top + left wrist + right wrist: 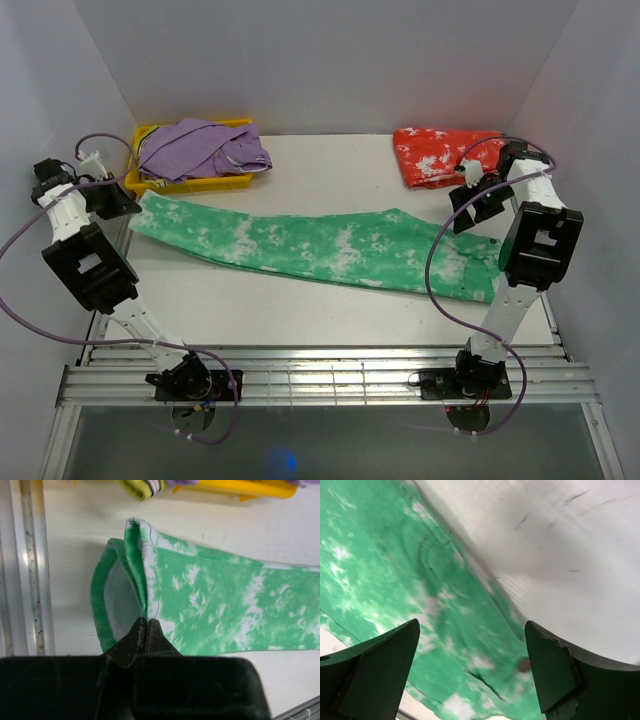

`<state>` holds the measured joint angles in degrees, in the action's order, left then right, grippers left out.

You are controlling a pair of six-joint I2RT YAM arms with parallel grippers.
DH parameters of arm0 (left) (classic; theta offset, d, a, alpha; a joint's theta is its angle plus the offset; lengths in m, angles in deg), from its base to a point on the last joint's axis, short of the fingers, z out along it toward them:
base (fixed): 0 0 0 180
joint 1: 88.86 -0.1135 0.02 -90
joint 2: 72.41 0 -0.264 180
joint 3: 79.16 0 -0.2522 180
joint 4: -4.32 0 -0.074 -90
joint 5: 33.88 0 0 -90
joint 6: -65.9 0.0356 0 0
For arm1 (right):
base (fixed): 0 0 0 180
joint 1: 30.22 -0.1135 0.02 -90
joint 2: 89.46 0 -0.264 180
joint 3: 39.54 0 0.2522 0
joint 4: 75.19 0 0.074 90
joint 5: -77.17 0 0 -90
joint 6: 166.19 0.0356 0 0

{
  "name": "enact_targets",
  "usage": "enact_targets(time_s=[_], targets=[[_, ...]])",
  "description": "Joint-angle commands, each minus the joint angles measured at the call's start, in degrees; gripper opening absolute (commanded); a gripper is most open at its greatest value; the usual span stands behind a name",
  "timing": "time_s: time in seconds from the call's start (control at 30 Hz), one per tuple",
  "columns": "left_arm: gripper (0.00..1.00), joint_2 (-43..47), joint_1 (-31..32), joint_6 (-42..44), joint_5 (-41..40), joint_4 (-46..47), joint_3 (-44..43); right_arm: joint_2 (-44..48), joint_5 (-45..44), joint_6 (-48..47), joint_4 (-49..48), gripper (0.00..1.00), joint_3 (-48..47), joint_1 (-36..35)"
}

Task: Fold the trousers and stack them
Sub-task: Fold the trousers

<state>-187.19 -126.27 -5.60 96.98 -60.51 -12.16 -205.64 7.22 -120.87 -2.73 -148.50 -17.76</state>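
1. the right arm hides part of the green trousers' right end.
2. the left wrist view's top edge cuts off the yellow bin.
3. the right wrist view is blurred.

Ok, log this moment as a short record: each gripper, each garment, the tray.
left gripper: shut on the cuff end of the green trousers
right gripper: open, over the waist end of the green trousers, gripping nothing
green trousers: stretched lengthwise across the table, left to right
red-orange trousers: folded, far right corner
purple garment: heaped in the yellow tray, far left corner
stack: not yet made; the two pairs lie apart
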Motion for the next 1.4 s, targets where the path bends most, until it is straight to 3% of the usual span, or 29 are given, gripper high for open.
enact_targets(time_s=[0.0, 0.17, 0.37, 0.47, 0.83, 1.13, 1.37], targets=[[0.0, 7.11, -1.09, -0.4, 3.78, -1.49, -4.2, 3.86, 2.79, 0.48, 3.87, 0.92, -6.65, 1.68], [0.0, 10.45, -0.56, 1.19, 6.34, -4.12, -4.39, 3.07, 3.41, -1.36, 12.48, 0.97, -12.64, 6.58], [0.0, 11.33, 1.81, 2.06, 5.71, -4.04, -0.79, 4.47, 3.59, -4.44, 14.78, 0.96, -8.78, 11.78], [0.0, 15.1, 6.02, 2.07, 3.62, -2.12, 2.99, 4.21, 2.63, -4.97, 15.57, 0.96, -8.34, 12.66], [0.0, 26.1, 29.66, -9.6, -1.3, 7.64, 16.61, 3.86, -1.6, -5.06, 16.01, 0.98, -6.94, 18.2], [0.0, 20.93, 48.56, -22.1, -4.29, 20.56, 20.58, 3.15, -7.57, -3.57, 12.23, 0.97, -0.34, 22.86], [0.0, 15.65, 61.13, -31.85, -18.97, 29.95, 20.93, 3.94, -6.87, -3.57, 11.79, 0.95, 3.7, 23.74]])
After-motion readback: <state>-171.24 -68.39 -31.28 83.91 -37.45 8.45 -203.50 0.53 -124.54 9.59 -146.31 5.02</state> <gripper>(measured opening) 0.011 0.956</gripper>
